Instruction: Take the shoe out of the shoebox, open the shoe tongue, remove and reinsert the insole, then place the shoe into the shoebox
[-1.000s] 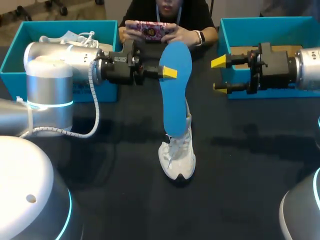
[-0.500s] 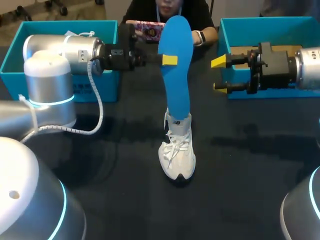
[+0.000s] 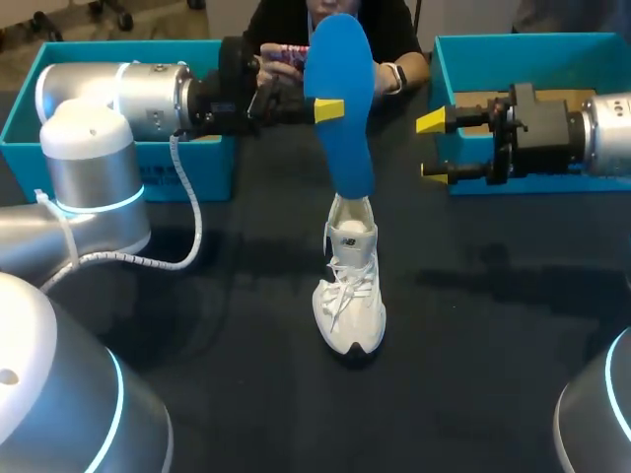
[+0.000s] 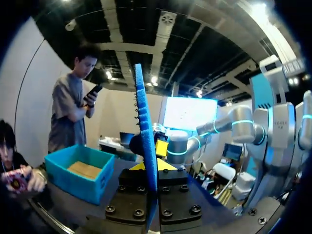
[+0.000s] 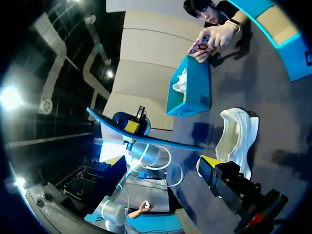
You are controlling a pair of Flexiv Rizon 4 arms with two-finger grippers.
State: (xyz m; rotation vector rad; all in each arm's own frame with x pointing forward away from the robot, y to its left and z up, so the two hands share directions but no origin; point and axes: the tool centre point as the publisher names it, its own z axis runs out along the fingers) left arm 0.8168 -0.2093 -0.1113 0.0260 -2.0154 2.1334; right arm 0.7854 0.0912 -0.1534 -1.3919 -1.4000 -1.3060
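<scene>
A white lace-up shoe (image 3: 348,286) stands on the dark table, toe toward me, its opening facing up. My left gripper (image 3: 328,108) is shut on a blue insole (image 3: 341,94) and holds it nearly upright, its lower end just above the shoe's opening. In the left wrist view the insole (image 4: 145,146) shows edge-on between the fingers. My right gripper (image 3: 431,148) stands open to the right of the insole, with nothing between its fingers. From the right wrist I see the insole (image 5: 146,137), the shoe (image 5: 236,134) and one of my own fingertips (image 5: 207,166).
A blue shoebox (image 3: 22,108) at the back left holds another white shoe (image 3: 133,72). A second blue shoebox (image 3: 523,44) with brown paper inside stands at the back right, behind my right arm. A person's hands rest at the table's far edge.
My left gripper has risen with the insole, drawing its lower end up from over the shoe's laces to above the opening. The shoe and the right arm have stayed put.
</scene>
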